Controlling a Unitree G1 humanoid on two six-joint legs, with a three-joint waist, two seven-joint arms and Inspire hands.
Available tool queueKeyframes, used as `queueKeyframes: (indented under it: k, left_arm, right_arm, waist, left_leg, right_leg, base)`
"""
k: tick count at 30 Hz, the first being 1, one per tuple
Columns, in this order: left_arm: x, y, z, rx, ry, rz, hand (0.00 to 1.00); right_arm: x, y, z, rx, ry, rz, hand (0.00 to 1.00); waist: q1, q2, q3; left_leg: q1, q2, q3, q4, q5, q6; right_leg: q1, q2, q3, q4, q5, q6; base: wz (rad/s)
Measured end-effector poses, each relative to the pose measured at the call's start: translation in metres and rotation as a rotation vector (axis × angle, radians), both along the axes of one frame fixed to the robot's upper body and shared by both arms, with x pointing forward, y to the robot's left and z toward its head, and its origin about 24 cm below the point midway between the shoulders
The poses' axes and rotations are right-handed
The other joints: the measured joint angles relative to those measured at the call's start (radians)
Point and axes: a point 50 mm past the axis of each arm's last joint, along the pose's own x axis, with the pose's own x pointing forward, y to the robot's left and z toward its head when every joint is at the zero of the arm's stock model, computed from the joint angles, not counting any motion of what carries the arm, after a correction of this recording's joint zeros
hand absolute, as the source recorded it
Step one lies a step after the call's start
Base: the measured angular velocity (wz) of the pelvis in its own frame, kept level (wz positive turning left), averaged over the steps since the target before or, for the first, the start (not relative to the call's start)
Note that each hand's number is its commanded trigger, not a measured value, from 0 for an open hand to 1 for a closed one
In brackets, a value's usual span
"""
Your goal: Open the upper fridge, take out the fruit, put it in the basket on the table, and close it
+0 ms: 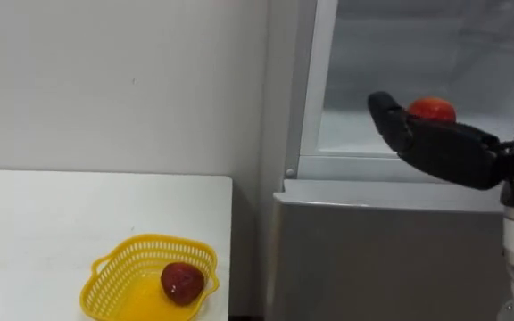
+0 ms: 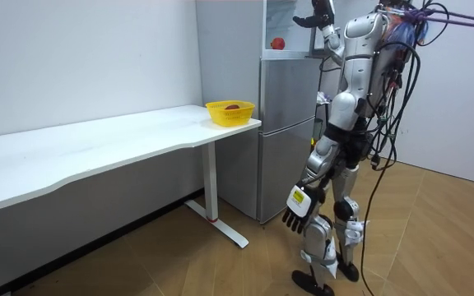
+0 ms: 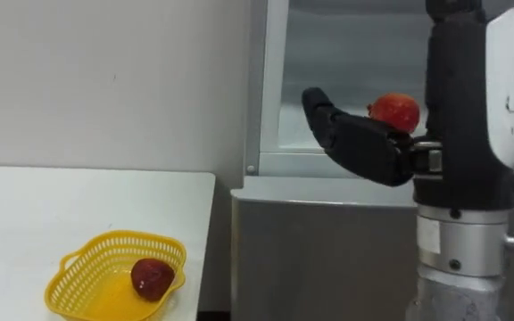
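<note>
The right hand [image 1: 444, 147] is held spread open before the upper fridge compartment [image 1: 364, 53], not yet around the red fruit [image 1: 432, 109] on the shelf inside. I judge this the reach; next it must close round the fruit. The left hand [image 2: 296, 207] hangs loose (idle). Beside the fridge stands a white table [image 1: 43, 223] carrying a yellow basket [image 1: 114, 267].
</note>
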Motion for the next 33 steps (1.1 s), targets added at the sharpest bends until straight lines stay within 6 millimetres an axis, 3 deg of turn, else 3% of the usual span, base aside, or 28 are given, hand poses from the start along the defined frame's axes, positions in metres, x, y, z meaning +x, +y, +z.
queueKeyframes:
  k: [7, 14, 22, 27, 33]
  left_arm:
    - [-0.003, 0.0, 0.0, -0.002, 0.006, 0.003, 0.0]
    - [-0.002, 0.0, 0.0, -0.002, 0.002, 0.011, 0.0]
    - [-0.002, 0.001, 0.0, -0.004, 0.008, 0.037, 0.0]
    - [-0.002, 0.003, 0.001, -0.006, 0.004, 0.058, 0.0]
    - [-0.008, 0.006, 0.002, -0.004, 0.009, 0.09, 0.0]
  right_arm:
    - [-0.001, -0.023, 0.0, 0.105, -0.02, -0.07, 0.0]
    - [0.014, -0.045, -0.017, 0.221, 0.088, -0.097, 0.0]
    - [0.026, -0.062, -0.02, 0.212, 0.148, -0.159, 0.0]
    - [0.045, -0.081, -0.013, 0.216, 0.199, -0.221, 0.0]
    - [0.058, -0.084, 0.009, 0.247, 0.199, -0.187, 0.0]
  waist:
    - [-0.011, -0.004, 0.0026]
    - [-0.026, -0.006, 0.0066]
    - [-0.021, -0.009, 0.0079]
    - [-0.004, -0.018, 0.0111]
    - [-0.002, -0.035, 0.0024]
  left_leg:
    - [-0.002, 0.0, -0.003, 0.0, 0.0, 0.0]
    - [-0.004, 0.0, -0.003, 0.001, 0.0, 0.0]
    - [-0.007, 0.0, 0.0, -0.001, 0.0, 0.0]
    - [-0.005, 0.0, -0.002, -0.005, 0.0, 0.0]
    - [-0.018, -0.001, -0.004, -0.009, 0.003, -0.003]
  right_leg:
    - [-0.001, 0.0, -0.002, 0.0, 0.0, 0.0]
    - [-0.002, 0.0, -0.001, 0.0, 0.0, 0.0]
    - [-0.009, -0.002, -0.017, -0.001, 0.0, 0.0]
    - [-0.012, -0.001, -0.017, -0.001, 0.0, 0.0]
    - [-0.025, 0.0, -0.028, -0.001, 0.0, 0.0]
  base:
    - [0.0]
    - [0.0]
    - [0.0]
    - [0.0]
    - [0.01]
